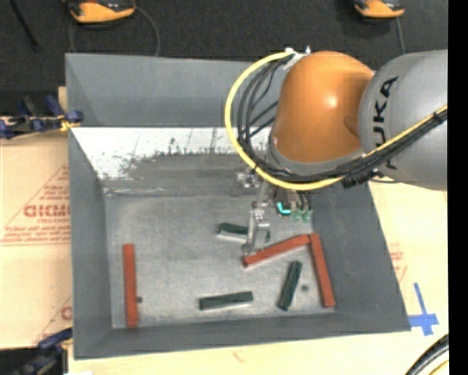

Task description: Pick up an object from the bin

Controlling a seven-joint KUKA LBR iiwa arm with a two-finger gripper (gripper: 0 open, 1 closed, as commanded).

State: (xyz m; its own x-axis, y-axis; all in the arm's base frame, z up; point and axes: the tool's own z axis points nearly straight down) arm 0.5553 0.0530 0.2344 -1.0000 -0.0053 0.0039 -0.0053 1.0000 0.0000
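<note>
Hovering low in the middle of the bin, my gripper [255, 237] sits at the lower left end of a slanted red stick [276, 251], with a short dark green block [232, 229] just beside it on the left. From this angle I cannot tell whether my gripper is open or closed, and I cannot make out either piece between its tips, so I judge that nothing is picked yet. The descent looks done. The closing, the grip check and the lift out of the bin are left.

Working outward, the slanted stick's far end touches or nearly touches a second red stick [321, 270] that runs along the right wall. A dark green stick [290, 285] lies tilted just below the slanted one, between it and the front wall. Another dark green stick [226, 301] lies nearly flat close to the front wall, apart from the others. A third red stick [128, 283] stands well apart, along the left wall of the bin [87, 241].

For room, the floor to my left is mostly bare, though a dark green stick lies to the front left, so a lift straight up looks free. The right side is crowded, and the sloping walls close in there.
</note>
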